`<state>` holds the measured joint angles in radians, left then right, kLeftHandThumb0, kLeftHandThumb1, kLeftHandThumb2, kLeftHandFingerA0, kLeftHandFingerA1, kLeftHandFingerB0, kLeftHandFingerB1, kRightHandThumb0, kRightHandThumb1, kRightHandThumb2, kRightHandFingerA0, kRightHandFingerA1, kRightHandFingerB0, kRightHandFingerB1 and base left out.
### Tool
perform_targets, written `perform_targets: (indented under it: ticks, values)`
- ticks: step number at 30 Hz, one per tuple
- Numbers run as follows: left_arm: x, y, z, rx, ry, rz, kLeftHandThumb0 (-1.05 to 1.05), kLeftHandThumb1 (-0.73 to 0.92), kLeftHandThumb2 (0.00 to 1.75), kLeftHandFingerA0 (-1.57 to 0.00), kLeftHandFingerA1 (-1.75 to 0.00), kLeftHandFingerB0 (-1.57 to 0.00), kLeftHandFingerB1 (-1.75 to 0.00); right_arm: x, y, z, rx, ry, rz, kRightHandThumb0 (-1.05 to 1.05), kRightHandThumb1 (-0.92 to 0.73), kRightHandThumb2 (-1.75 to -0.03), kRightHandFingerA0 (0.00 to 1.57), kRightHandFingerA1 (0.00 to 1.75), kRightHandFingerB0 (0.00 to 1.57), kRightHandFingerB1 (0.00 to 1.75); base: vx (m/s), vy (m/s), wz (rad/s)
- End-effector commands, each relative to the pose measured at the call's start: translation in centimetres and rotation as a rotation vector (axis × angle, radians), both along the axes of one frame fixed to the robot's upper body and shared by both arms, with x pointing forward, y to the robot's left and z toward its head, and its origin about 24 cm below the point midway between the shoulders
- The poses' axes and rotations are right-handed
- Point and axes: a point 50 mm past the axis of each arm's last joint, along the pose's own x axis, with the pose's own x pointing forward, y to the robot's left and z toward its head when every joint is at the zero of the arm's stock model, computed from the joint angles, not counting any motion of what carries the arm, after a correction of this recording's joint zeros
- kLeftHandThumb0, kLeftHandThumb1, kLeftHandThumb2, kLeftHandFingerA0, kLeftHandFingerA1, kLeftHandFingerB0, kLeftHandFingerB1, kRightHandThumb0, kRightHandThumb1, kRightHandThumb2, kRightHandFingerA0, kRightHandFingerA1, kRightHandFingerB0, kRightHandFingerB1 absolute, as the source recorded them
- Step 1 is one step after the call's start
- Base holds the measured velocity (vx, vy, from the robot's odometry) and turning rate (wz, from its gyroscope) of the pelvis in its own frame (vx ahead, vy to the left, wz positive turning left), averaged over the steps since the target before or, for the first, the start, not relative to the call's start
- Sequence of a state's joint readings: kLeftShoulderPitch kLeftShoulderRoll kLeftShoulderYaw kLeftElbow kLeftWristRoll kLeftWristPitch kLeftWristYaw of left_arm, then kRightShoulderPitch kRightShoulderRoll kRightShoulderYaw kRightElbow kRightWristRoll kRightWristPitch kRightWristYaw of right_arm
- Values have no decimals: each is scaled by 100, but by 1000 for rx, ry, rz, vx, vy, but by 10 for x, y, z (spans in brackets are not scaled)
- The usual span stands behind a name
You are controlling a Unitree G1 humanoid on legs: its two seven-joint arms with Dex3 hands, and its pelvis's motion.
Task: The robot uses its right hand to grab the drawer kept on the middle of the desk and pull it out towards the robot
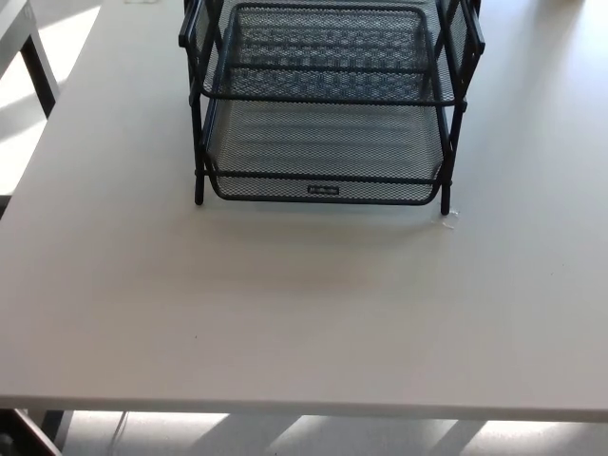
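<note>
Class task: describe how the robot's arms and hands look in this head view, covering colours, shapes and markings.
Nothing can be described: neither arm nor hand shows in this view. Only the black mesh drawer rack on the white desk is visible.

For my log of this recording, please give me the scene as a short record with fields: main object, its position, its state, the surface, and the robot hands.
main object: black mesh drawer rack with stacked trays
position: far middle of the desk, front facing the robot
lower drawer: pushed in, front edge about level with the frame legs
small label: on the lower drawer's front, text too small to read
robot hands: neither in view
</note>
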<state>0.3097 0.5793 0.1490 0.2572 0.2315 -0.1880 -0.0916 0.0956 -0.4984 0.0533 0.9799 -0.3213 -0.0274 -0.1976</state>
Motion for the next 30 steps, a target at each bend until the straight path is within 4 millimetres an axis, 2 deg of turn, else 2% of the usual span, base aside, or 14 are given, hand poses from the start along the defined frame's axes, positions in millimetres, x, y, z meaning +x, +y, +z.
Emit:
perform_targets:
  ticks: [1, 5, 6, 7, 10, 11, 14, 18, 20, 21, 24, 25, 26, 30]
  values:
    - [8, -21, 52, 179, -70, -359, -35, 55, 57, -79, -83, -78, -56, 11, -34, 37, -284, -111, 117, -59, -55, -57, 72, 116, 32, 48, 0, 0, 0]
    - [8, -23, 54, 185, -73, -368, -37, 56, 57, -77, -82, -79, -56, 5, -40, 50, -262, -159, 91, -87, -55, -63, 84, 146, 34, 48, 0, 0, 0]
    - [7, -23, 54, 184, -75, -367, -36, 56, 57, -78, -82, -79, -57, 4, -42, 54, -274, -183, 80, -91, -50, -94, 98, 138, 32, 55, 0, 0, 0]
    - [7, -23, 54, 180, -71, -361, -36, 56, 57, -77, -82, -79, -57, 3, -51, 61, -300, -178, 35, -87, -54, -65, 87, 141, 34, 47, 0, 0, 0]
    - [7, -22, 55, 183, -72, -363, -37, 56, 57, -79, -83, -79, -56, 2, -59, 72, -328, -213, -9, -80, -48, -93, 97, 125, 28, 52, 0, 0, 0]
    - [8, -22, 56, 184, -77, -364, -37, 56, 57, -79, -83, -79, -56, 3, -63, 79, -328, -241, -29, -80, -56, -62, 94, 139, 34, 45, 0, 0, 0]
    - [8, -22, 57, 185, -84, -366, -36, 56, 56, -79, -84, -80, -57, 3, -67, 85, -356, -283, -54, -75, -44, -91, 99, 124, 33, 53, 0, 0, 0]
    - [8, -21, 57, 190, -68, -363, -36, 56, 58, -77, -80, -78, -55, 13, -83, 118, -432, -351, -22, -82, -64, -61, 84, 142, 30, 50, 0, 0, 0]
    - [7, -21, 57, 191, -70, -359, -35, 56, 57, -77, -79, -79, -55, 19, -86, 126, -455, -333, -14, -82, -65, -62, 79, 138, 27, 51, 0, 0, 0]
    - [7, -21, 56, 189, -76, -356, -34, 55, 56, -78, -81, -80, -57, 25, -91, 140, -469, -348, -33, -81, -51, -94, 65, 85, 20, 54, 0, 0, 0]
    - [7, -21, 56, 188, -76, -356, -34, 55, 56, -78, -81, -80, -57, 27, -92, 143, -474, -345, -37, -81, -51, -94, 65, 85, 20, 54, 0, 0, 0]
    - [7, -21, 57, 183, -76, -358, -33, 55, 56, -79, -82, -80, -57, 32, -96, 158, -486, -402, -41, -78, -66, -60, 59, 69, 25, 46, 0, 0, 0]
    - [7, -21, 58, 184, -77, -359, -33, 55, 56, -79, -83, -80, -57, 32, -97, 159, -508, -400, -48, -84, -54, -95, 62, 77, 21, 52, 0, 0, 0]
    - [7, -20, 58, 184, -86, -364, -32, 54, 56, -80, -84, -80, -57, 37, -96, 176, -580, -451, -22, -75, -64, -61, 75, 129, 25, 41, 0, 0, 0]
